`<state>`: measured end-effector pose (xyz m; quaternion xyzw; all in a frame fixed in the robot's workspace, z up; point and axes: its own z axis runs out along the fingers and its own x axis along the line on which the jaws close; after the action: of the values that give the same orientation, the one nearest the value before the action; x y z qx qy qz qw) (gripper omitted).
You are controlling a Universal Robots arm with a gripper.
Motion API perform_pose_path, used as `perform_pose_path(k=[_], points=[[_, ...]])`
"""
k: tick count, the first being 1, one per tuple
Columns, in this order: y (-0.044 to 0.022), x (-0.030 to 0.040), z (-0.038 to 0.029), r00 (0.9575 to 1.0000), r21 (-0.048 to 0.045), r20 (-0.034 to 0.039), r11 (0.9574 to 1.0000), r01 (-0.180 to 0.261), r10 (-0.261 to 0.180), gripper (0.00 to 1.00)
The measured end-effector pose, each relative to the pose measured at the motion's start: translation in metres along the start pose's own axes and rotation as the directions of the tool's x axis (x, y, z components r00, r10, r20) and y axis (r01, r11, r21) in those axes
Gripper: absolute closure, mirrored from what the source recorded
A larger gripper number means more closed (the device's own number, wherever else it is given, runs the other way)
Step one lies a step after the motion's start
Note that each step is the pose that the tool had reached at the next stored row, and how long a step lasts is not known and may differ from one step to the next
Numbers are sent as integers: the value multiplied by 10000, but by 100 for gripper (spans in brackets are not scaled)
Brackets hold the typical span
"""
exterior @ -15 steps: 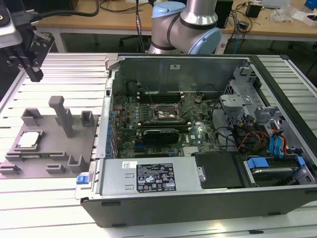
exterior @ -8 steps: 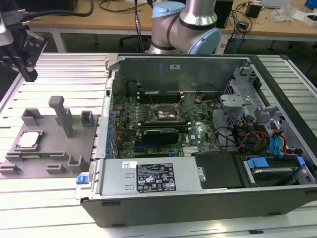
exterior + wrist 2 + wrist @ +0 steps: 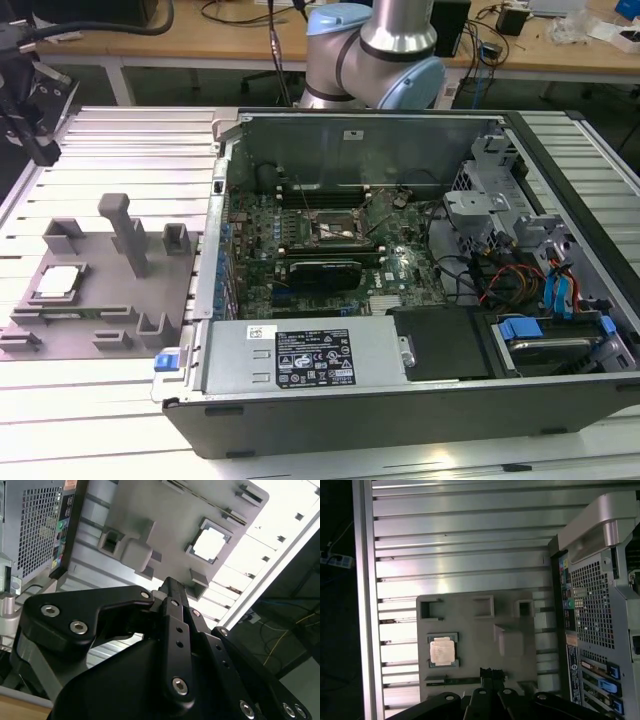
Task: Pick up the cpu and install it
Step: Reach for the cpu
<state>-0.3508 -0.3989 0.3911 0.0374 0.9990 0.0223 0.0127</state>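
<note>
Closed, empty gripper (image 3: 491,673), base cropped — cpu (image 3: 442,651) apart, in grey fixture (image 3: 470,635).

Counts, exterior view unless noted:
- 1 cpu (image 3: 57,282), left of frame
- 1 grey fixture plate (image 3: 95,312) holding it, lower left
- 1 tall post (image 3: 124,232) on that plate
- 3 small square brackets (image 3: 483,606) in a row along one plate edge, counted in the first wrist view
- 1 open computer case (image 3: 400,432), centre to right
- 1 motherboard (image 3: 400,265) inside it
- 1 CPU socket (image 3: 335,232), mid-frame
- 1 power supply (image 3: 300,355), lower centre
- 1 blue latch (image 3: 165,360), lower left of the case
- 1 robot arm (image 3: 375,45), top centre
- 1 gripper (image 3: 170,582), second wrist view
- 1 slotted aluminium table (image 3: 100,430)
</note>
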Motion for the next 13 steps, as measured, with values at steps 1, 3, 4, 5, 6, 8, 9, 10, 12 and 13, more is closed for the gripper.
perform_pose_path(k=[1,3,4,5,6,8,9,10,12,13], points=[[-2,16,13,10000,0,0,10000,0,0,89],[-14,48,61,10000,0,0,10000,1,-1,89],[-20,59,89,10000,0,0,10000,2,-2,89],[-24,64,106,10000,0,0,10000,1,-1,89],[-27,69,124,10000,0,0,10000,0,0,89],[-35,78,158,10000,1,-1,10000,0,0,89],[-43,89,197,10000,0,0,10000,0,0,89],[-46,94,210,10000,0,0,10000,0,0,89],[-51,102,235,10000,0,-1,10000,0,0,89],[-53,106,247,10000,0,0,10000,0,0,89]])
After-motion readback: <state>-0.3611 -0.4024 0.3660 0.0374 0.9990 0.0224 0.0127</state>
